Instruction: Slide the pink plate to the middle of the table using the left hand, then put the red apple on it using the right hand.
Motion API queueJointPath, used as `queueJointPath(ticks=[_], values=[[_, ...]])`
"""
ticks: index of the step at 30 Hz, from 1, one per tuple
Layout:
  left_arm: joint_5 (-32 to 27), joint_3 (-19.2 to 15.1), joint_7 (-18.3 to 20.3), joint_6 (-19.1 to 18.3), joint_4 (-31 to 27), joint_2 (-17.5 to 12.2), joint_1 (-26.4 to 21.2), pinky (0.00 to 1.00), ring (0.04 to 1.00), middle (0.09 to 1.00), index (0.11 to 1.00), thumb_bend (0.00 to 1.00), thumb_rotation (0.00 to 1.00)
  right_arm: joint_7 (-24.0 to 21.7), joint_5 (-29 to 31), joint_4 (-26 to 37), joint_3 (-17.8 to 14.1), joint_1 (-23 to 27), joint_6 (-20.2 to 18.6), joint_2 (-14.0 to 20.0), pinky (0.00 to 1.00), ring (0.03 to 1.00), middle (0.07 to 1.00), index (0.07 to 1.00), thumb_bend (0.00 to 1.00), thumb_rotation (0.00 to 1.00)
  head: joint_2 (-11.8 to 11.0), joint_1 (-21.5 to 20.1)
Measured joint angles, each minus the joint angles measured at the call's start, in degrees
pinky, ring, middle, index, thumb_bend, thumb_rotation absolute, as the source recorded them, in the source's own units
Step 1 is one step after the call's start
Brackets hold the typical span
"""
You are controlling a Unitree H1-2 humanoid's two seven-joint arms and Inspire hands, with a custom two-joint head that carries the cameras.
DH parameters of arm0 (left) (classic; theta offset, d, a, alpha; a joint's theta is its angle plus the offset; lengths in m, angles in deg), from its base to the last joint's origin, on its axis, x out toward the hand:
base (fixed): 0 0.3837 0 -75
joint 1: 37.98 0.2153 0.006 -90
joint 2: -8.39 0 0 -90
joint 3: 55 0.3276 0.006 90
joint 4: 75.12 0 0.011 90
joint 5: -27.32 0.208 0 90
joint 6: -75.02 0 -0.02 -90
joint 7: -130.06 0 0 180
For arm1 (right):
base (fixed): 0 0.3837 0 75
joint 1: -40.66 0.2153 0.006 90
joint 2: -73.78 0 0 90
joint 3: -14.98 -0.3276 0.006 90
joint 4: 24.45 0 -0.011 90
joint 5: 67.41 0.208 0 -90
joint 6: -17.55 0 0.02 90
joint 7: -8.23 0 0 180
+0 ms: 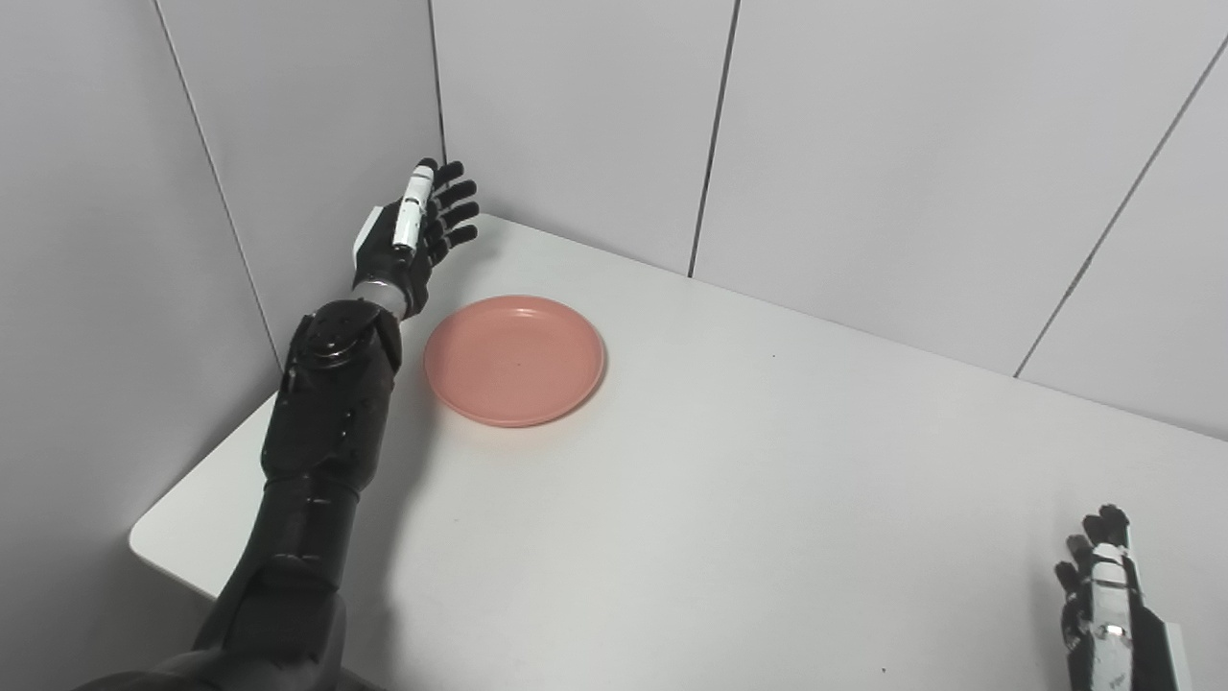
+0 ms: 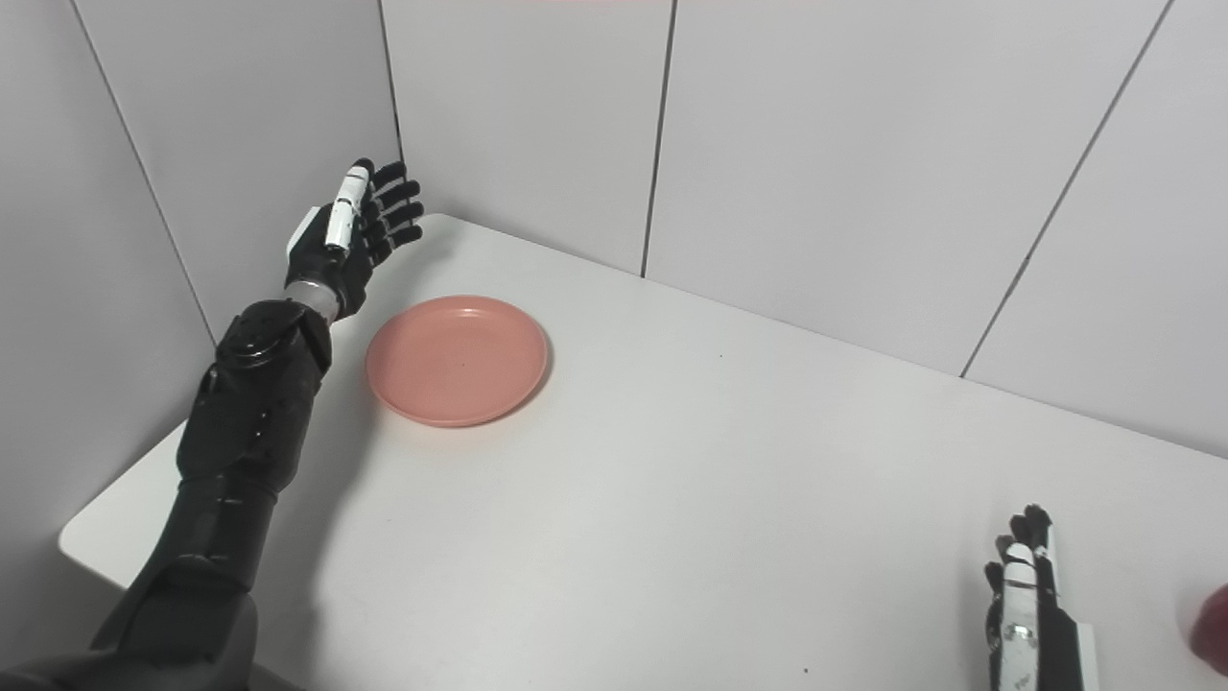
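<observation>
Nearest the camera, at the lower right corner of the frame, the right hand point(image 2: 1027, 614) rests low over the white table point(image 1: 767, 499), fingers pointing away and lying close together around nothing; it appears to be waiting its turn. A dark red curve cut off by the right edge of the right eye view, just beside that hand, is probably the red apple point(image 2: 1211, 629), though too little shows to be sure; it lies outside the left eye view. The pink plate point(image 1: 514, 359) sits flat and empty in the upper left part of the frame, near the table's far left corner, well apart from the middle, so the slide looks not yet done. The left arm enters at lower left and stretches up along the table's left side, ending in the left hand point(image 1: 414, 235) raised beyond the plate's left rim, near the corner where the wall panels meet. Its fingers point(image 1: 459, 205) are extended and slightly spread, empty, pointing toward the right of the frame, with the thumb on top. The hand seems poised behind the plate without touching it, likely so it can push the rim toward the table's centre.
</observation>
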Motion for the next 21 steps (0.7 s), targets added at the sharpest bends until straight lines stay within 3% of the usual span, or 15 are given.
queueJointPath(ticks=[21], values=[[-3.78,-2.74,2.66,3.59,8.54,-2.18,0.0,0.83,0.844,0.842,0.823,0.32,1.0,-0.11,0.4,0.59,-0.12,-0.03,-0.48,0.18,1.0,1.0,1.0,1.0,0.0,1.0,0.35,0.53]])
